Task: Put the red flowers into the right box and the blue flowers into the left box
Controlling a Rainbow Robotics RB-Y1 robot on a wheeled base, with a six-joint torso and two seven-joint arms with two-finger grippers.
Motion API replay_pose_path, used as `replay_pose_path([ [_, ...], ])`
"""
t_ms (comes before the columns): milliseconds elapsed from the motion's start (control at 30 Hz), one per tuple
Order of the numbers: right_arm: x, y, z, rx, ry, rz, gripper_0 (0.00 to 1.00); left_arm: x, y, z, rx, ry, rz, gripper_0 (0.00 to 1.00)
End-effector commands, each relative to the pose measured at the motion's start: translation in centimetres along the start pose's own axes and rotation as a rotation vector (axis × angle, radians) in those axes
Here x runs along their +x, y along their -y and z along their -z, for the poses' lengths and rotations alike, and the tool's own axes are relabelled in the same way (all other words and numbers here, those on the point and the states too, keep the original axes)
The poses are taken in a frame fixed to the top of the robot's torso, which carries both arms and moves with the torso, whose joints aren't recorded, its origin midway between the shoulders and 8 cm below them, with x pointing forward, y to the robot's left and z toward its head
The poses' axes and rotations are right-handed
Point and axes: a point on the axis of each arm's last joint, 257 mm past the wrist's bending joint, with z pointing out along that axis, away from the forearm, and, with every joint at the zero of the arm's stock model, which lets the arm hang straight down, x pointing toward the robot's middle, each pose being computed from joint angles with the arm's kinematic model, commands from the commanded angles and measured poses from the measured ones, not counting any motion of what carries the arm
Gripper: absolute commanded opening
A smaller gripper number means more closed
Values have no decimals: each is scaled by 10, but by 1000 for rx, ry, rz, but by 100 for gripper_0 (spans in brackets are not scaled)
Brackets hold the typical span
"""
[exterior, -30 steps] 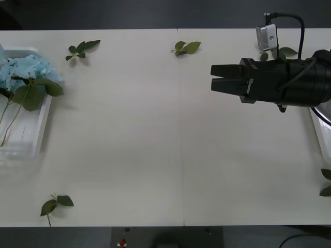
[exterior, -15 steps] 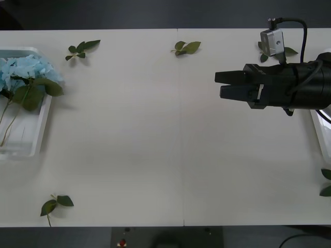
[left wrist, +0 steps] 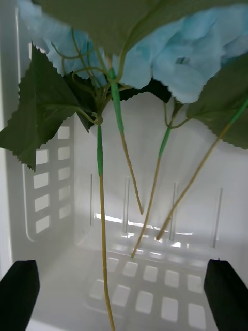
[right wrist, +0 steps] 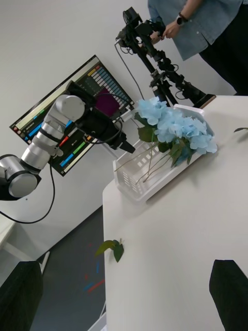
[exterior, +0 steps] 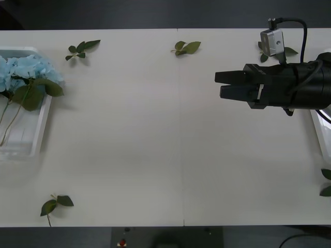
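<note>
The blue flowers lie in the left box at the table's far left, heads toward the back and stems along the tray. In the left wrist view my left gripper hangs open well above the box floor, with the blue flowers and their stems close ahead and nothing between the fingers. My right gripper hovers open and empty over the table's right half, pointing left; from it the blue flowers show far off in the left box. A strip of the right box shows at the right edge. The red flowers are out of view.
Loose leaf sprigs lie at the back left, back middle, front left and behind the right arm. More leaves poke in at the right edge. The middle of the table is bare.
My right gripper has drawn back a little to the right and toward the front, then held still. The blue flowers have settled in the left box.
</note>
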Motion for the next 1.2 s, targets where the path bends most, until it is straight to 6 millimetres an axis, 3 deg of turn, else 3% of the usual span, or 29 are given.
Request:
replay_pose_path([
  [33,-14,-5,1,-8,-5,55,94,-33,2,60,18,92,-103,100],
  [267,-14,-5,1,-8,-5,55,94,-42,61,99,184,177,-306,100],
  [567,-14,-5,1,-8,-5,55,94,-46,164,135,513,367,-629,100],
  [633,-14,-5,1,-8,-5,55,94,-40,193,150,629,425,-730,100],
  [833,-14,-5,1,-8,-5,55,94,-17,257,181,928,545,-912,100],
  [1033,-14,-5,1,-8,-5,55,94,-7,288,196,1064,689,-1084,100],
  [1200,-14,-5,1,-8,-5,55,94,-3,306,201,1121,688,-1084,100],
])
